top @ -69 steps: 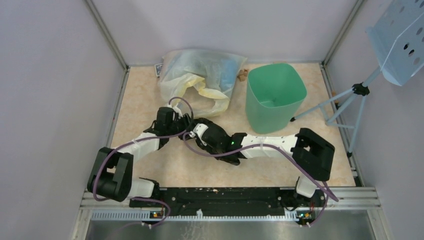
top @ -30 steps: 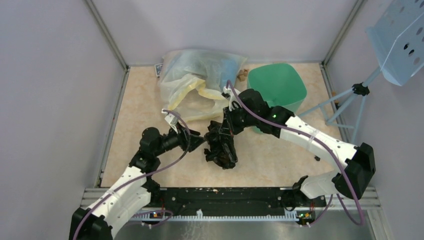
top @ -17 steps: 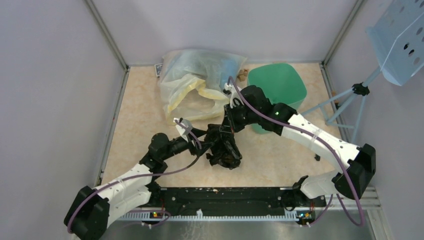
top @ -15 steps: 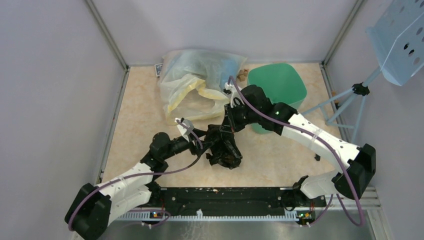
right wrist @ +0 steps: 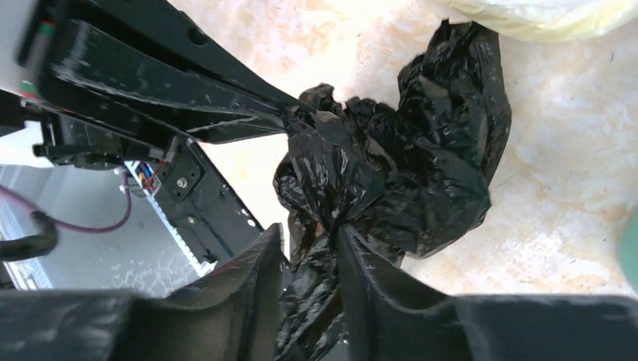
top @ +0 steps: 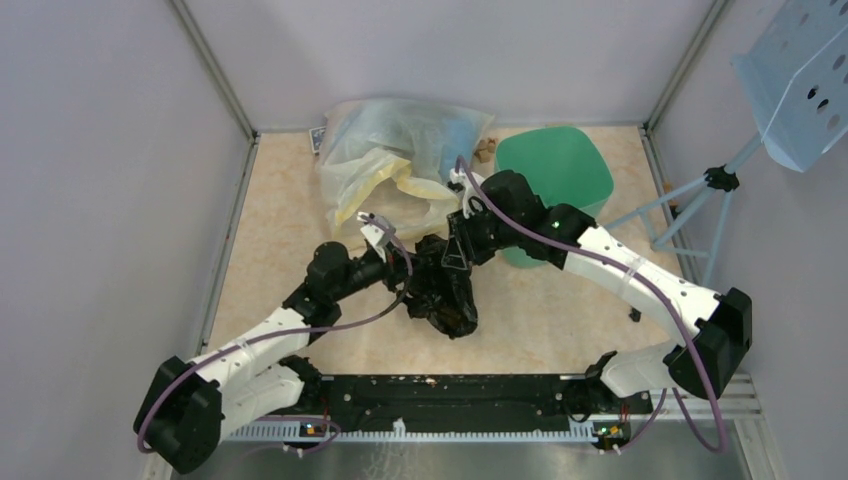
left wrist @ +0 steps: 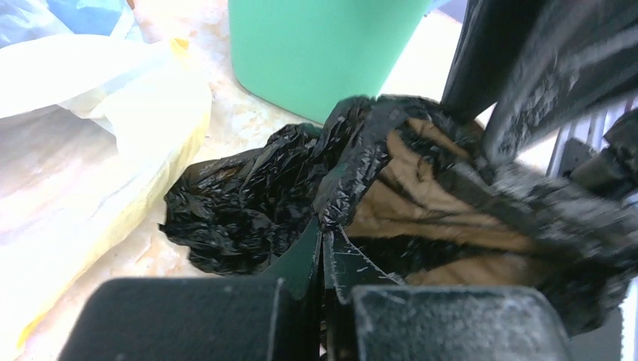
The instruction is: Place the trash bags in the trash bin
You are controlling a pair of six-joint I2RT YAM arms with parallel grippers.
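Crumpled black bag [top: 446,292] near upright green bin [top: 572,166]

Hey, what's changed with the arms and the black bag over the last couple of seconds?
The right hand rose, pulling the black bag up; the left hand then came in and gripped it too. Only the left is shut on it now. The green bin and the clear bag stayed put.

Robot lab cell, grey panel walls [top: 100,200], aluminium framing [top: 214,70], tripod [top: 721,180]
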